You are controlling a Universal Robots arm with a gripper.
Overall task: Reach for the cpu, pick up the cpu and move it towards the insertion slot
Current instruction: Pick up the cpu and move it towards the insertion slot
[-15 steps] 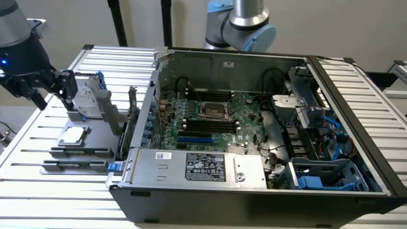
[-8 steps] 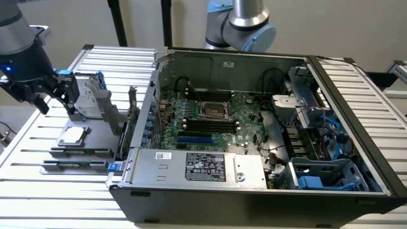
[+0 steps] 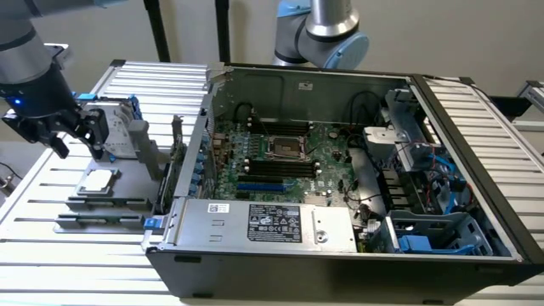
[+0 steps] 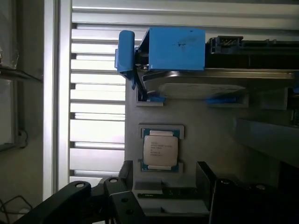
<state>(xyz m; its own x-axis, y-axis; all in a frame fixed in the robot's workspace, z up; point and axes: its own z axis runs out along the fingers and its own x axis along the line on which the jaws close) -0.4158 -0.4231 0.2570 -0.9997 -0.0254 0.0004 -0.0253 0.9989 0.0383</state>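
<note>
Aluminium slats form the table [image 3: 76, 255], which carries the open black computer case [image 3: 340, 274]. The case is laid on its side so that the motherboard faces up and can be reached from above. Just beside the case, on the exterior view's left, a grey fixture plate [image 3: 136, 182] seats loose parts in shaped pockets, evidently to fix their positions for pickup. The hard drive [image 3: 114, 131] stands upright on it. The gripper [image 3: 78, 152] hangs above the plate near the drive, jaws spread wide with nothing between them. The insertion slot [image 3: 285, 148] sits mid-board, uncovered, between memory slots. The cpu [image 3: 96, 182] lies flat in its pocket, untouched. In the wrist view, two opposite edges are free of the pocket's lips, which is judged room enough for the fingers [image 4: 127, 175].
</note>
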